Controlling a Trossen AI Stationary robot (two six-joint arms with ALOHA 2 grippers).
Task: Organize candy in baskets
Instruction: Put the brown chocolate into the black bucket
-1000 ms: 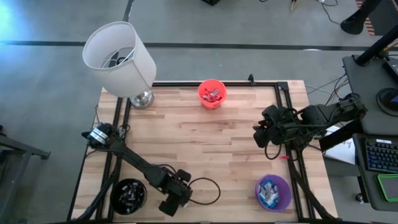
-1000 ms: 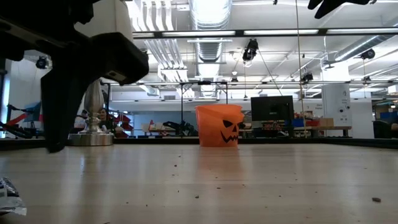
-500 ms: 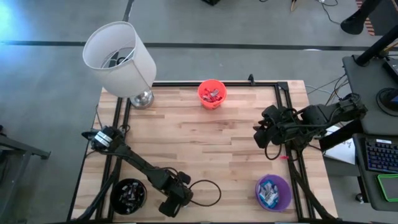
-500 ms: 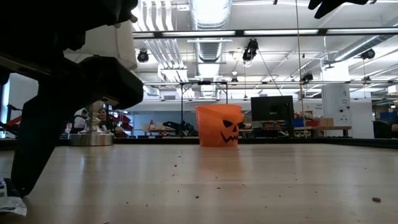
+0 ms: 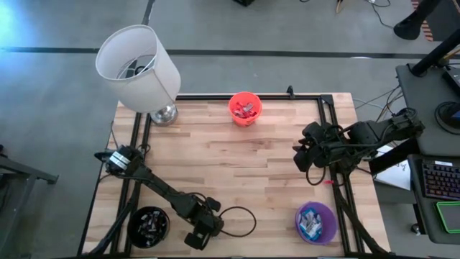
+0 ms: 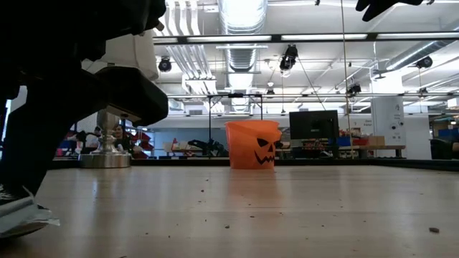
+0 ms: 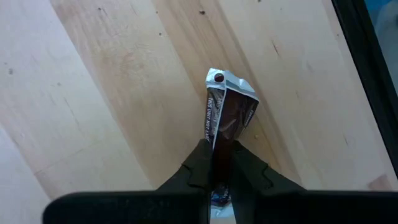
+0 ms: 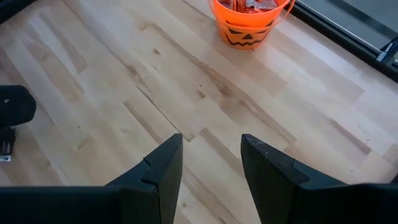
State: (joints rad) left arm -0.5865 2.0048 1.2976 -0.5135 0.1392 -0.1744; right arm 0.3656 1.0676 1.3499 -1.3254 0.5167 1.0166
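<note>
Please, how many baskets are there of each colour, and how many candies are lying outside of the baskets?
Orange basket: 1
Purple basket: 1
Black basket: 1
Dark brown candy outside the baskets, pinched by the left gripper: 1
Total: 4

Dark brown candy (image 7: 227, 118) with silver crimped ends, lower centre of left wrist view, lying on the wood, one end pinched between dark fingers. Orange-red basket (image 5: 244, 108) top centre of high view, red candies inside. Purple basket (image 5: 316, 222) lower right, light blue and white candies. Black basket (image 5: 149, 226) lower left, dark and silver candies.
</note>
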